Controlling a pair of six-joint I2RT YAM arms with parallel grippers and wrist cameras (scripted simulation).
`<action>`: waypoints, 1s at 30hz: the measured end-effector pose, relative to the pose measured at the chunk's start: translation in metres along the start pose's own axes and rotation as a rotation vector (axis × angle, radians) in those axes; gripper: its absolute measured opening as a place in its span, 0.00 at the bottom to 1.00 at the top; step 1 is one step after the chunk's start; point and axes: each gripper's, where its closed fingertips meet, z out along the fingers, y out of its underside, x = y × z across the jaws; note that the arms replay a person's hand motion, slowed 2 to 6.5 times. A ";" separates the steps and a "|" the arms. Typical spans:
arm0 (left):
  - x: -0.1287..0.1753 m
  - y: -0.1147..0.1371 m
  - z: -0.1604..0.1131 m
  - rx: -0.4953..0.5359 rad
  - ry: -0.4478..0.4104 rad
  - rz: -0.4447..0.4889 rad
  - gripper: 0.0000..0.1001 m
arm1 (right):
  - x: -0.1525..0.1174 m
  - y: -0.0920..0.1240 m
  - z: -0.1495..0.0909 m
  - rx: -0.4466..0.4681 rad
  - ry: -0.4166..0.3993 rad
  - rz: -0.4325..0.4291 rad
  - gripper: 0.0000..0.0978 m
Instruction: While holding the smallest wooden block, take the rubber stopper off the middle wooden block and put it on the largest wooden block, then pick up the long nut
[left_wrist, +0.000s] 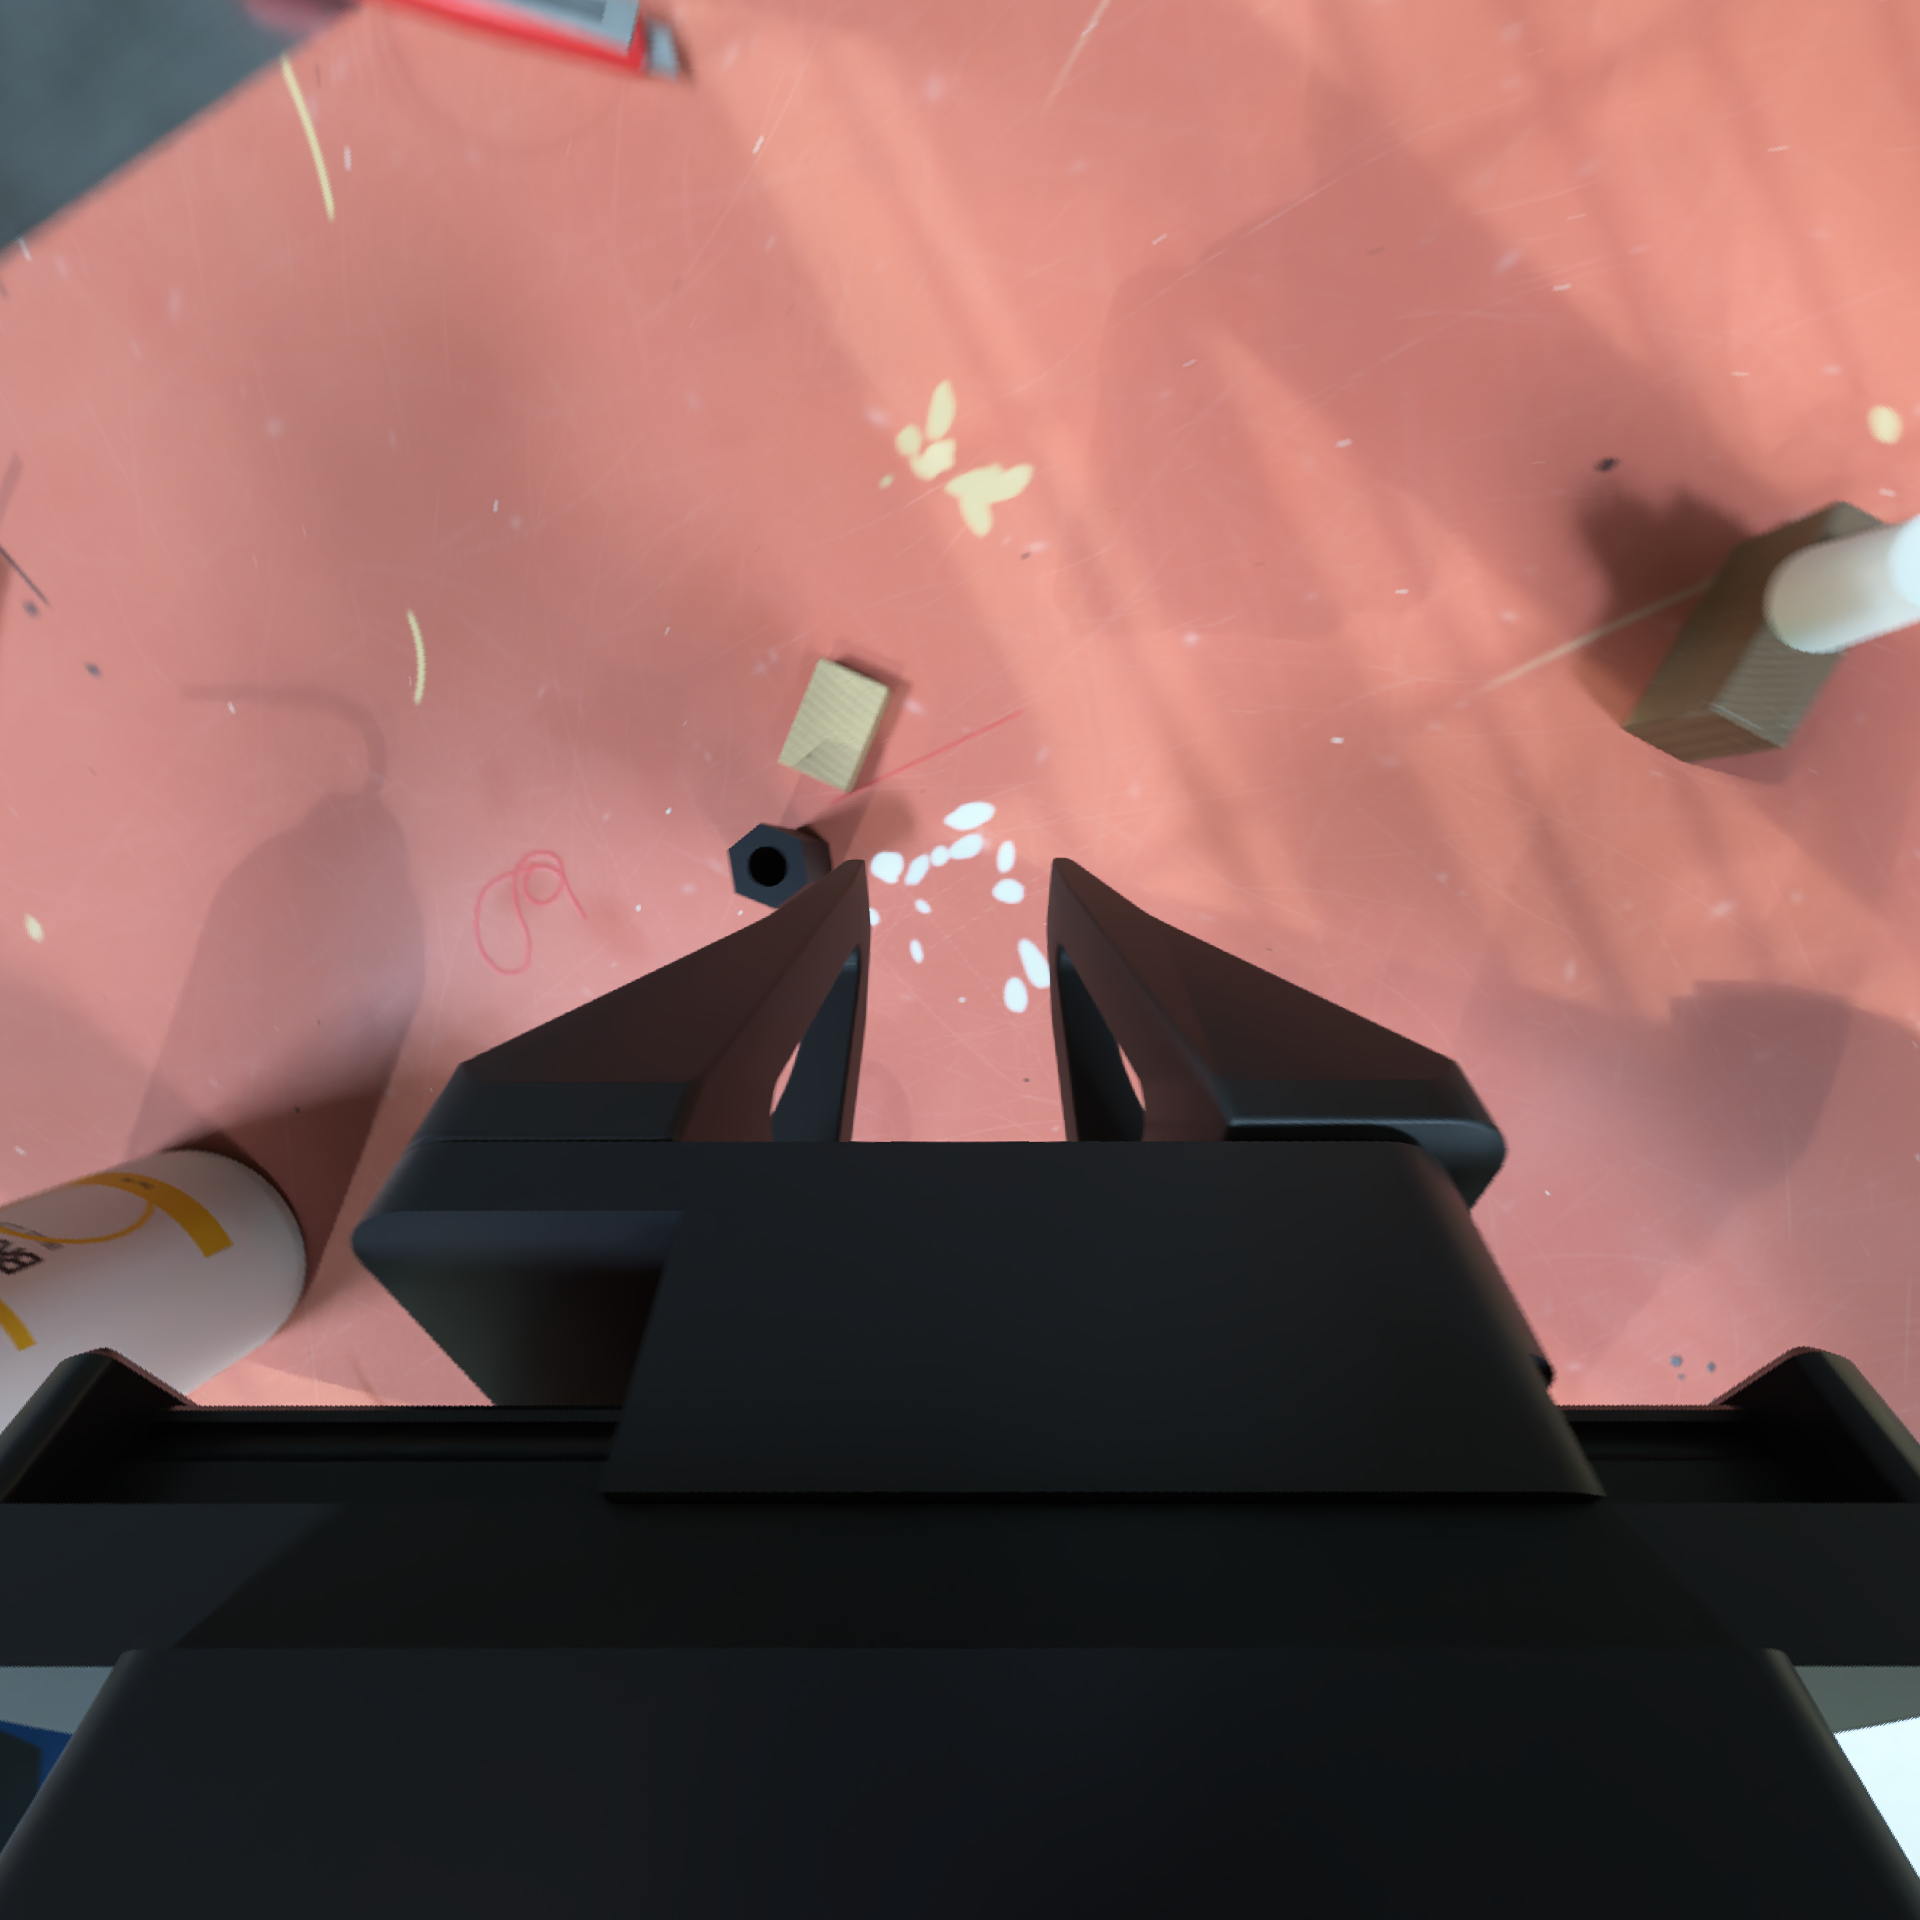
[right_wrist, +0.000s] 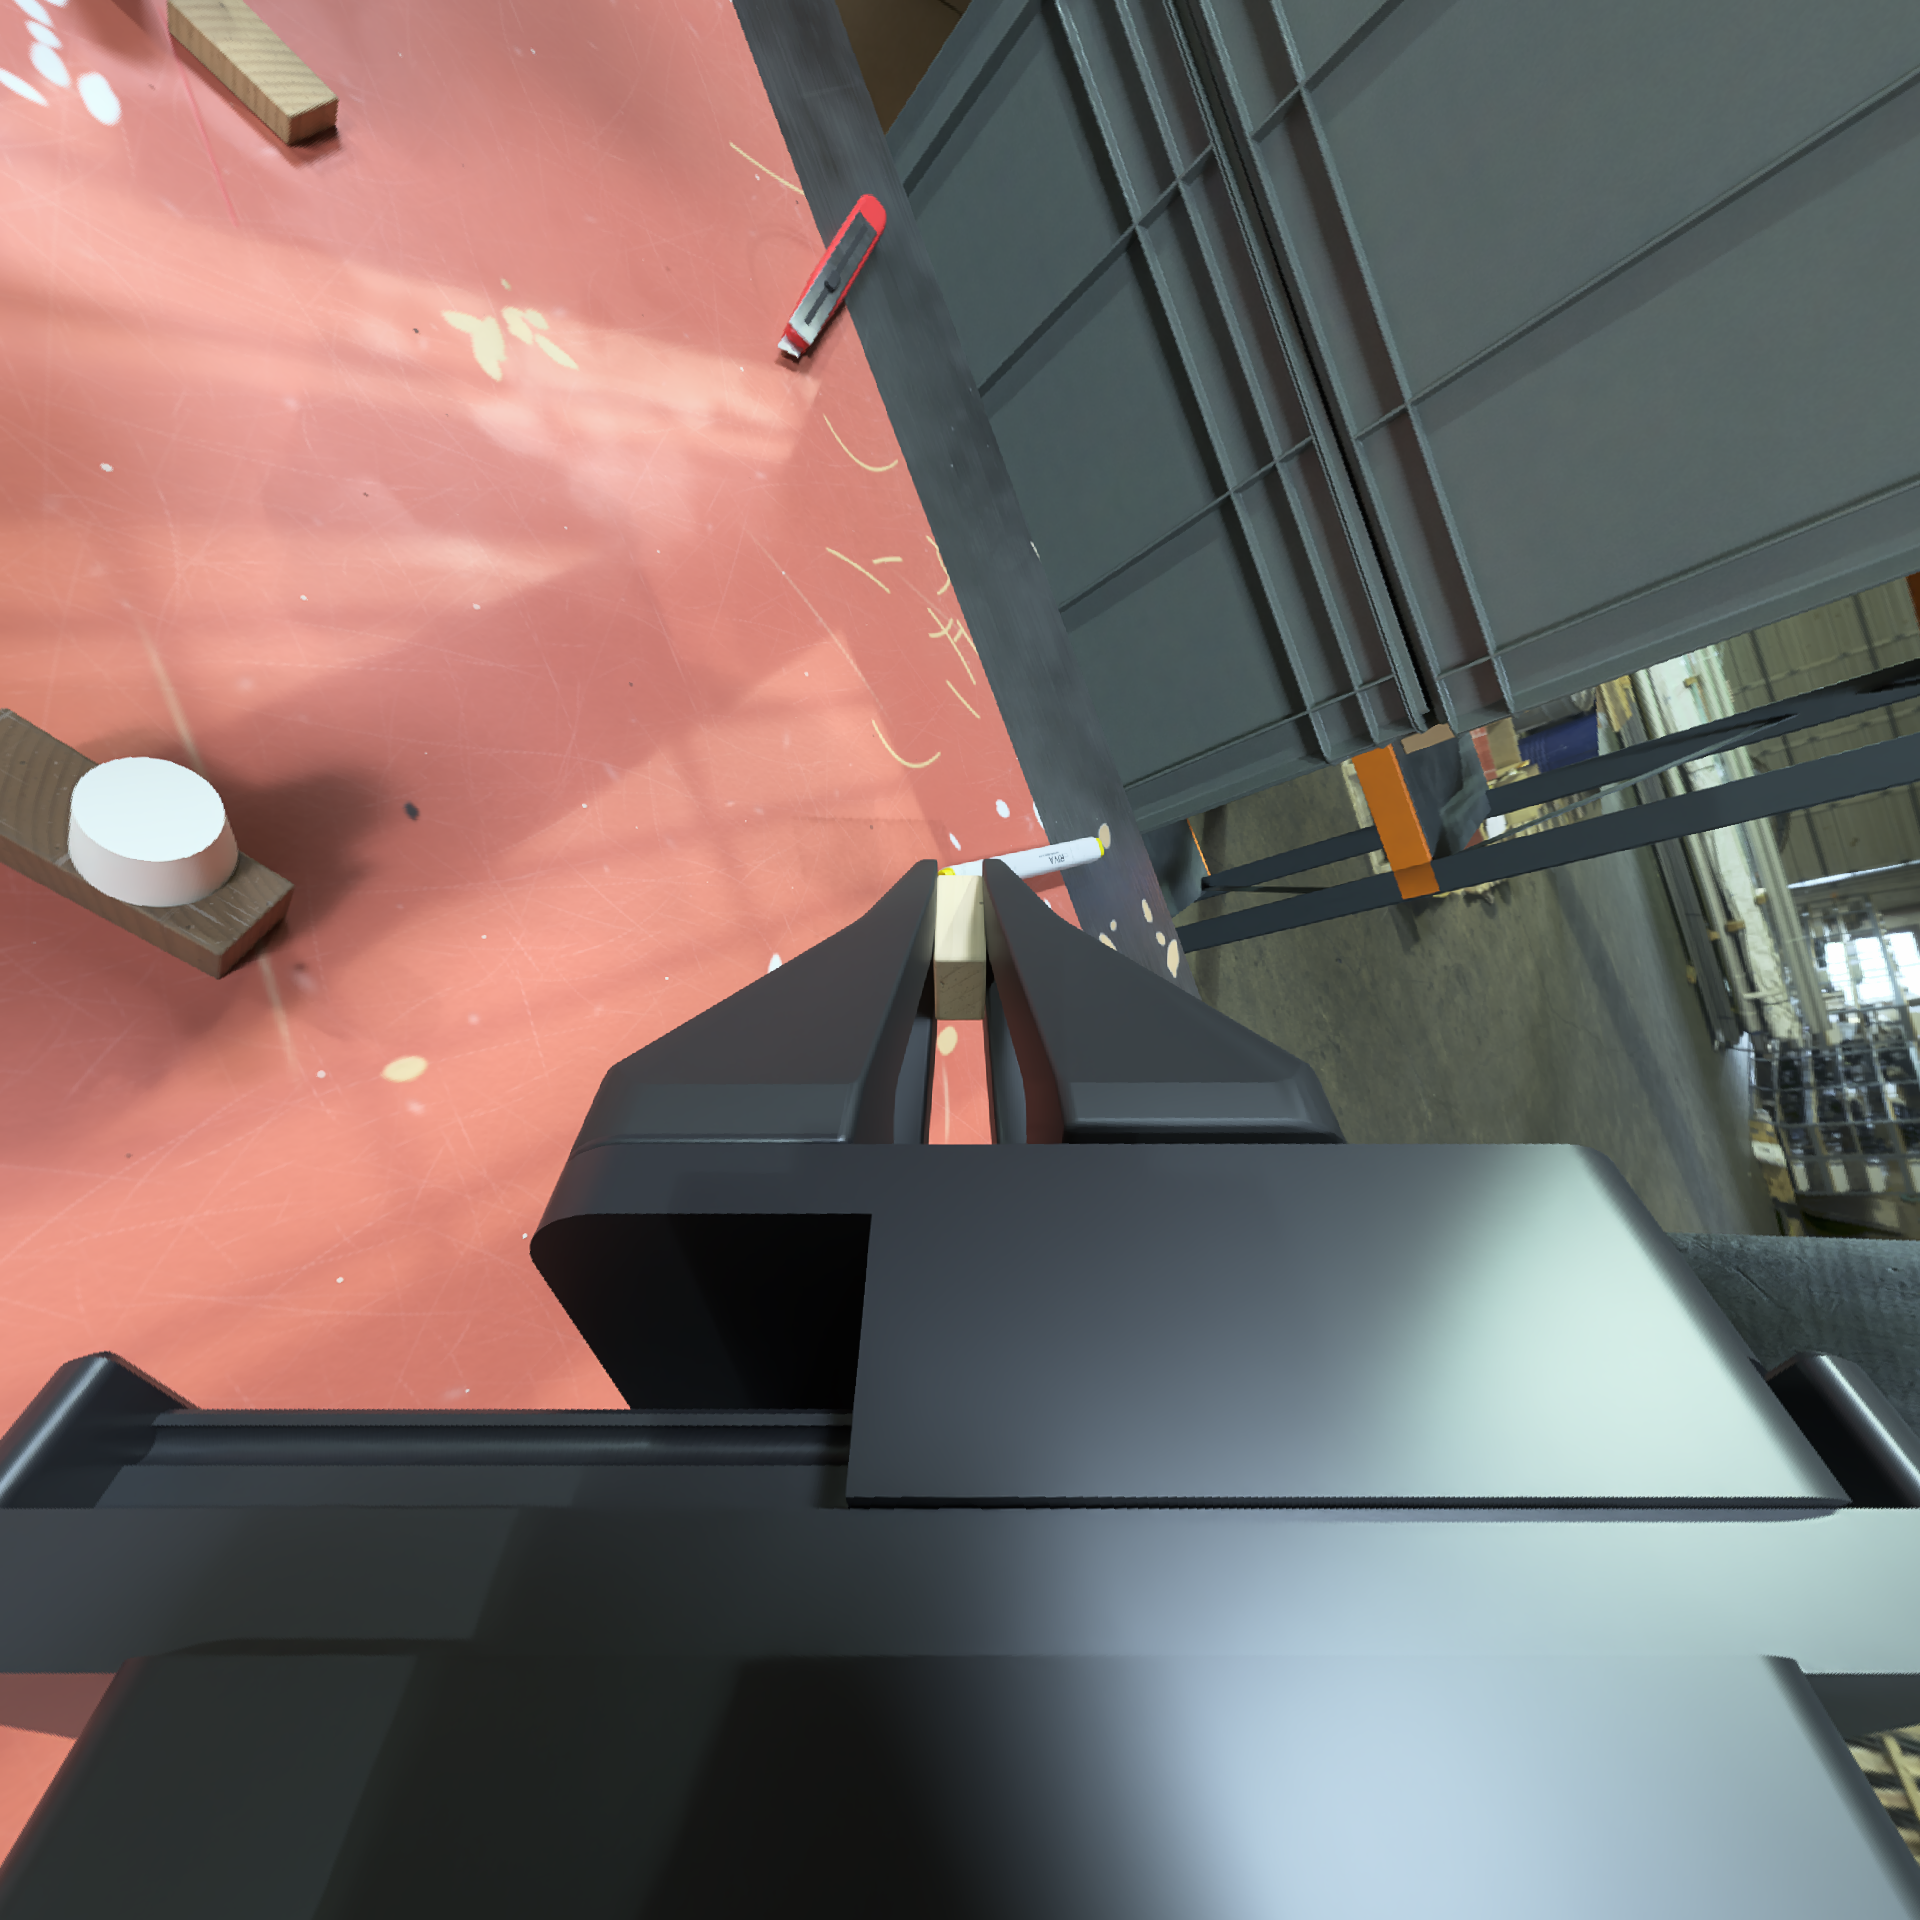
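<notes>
While our right gripper (right_wrist: 958, 914) clamps the smallest wooden block (right_wrist: 957, 961), our empty, parted left gripper (left_wrist: 958, 894) must reach the long nut close by its fingertips.

Dark print shows on the white bottle (left_wrist: 135, 1273) with yellow bands and on the white marker pen (right_wrist: 1044, 860), both too small to read

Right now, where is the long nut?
In the left wrist view, the long nut lies on the pink mat just off the open left gripper, beside its left-hand fingertip, with a light wooden block just beyond it.
</notes>
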 end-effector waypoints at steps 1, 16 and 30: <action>-0.007 0.002 0.006 -0.026 0.000 -0.030 0.32 | 0.000 0.000 0.000 -0.001 0.001 0.000 0.07; -0.040 0.033 0.065 -0.318 0.022 -0.165 0.37 | 0.000 -0.002 -0.003 -0.006 0.005 -0.011 0.07; -0.048 0.041 0.079 -0.403 -0.033 -0.122 0.19 | 0.000 -0.003 -0.003 -0.005 0.004 -0.017 0.07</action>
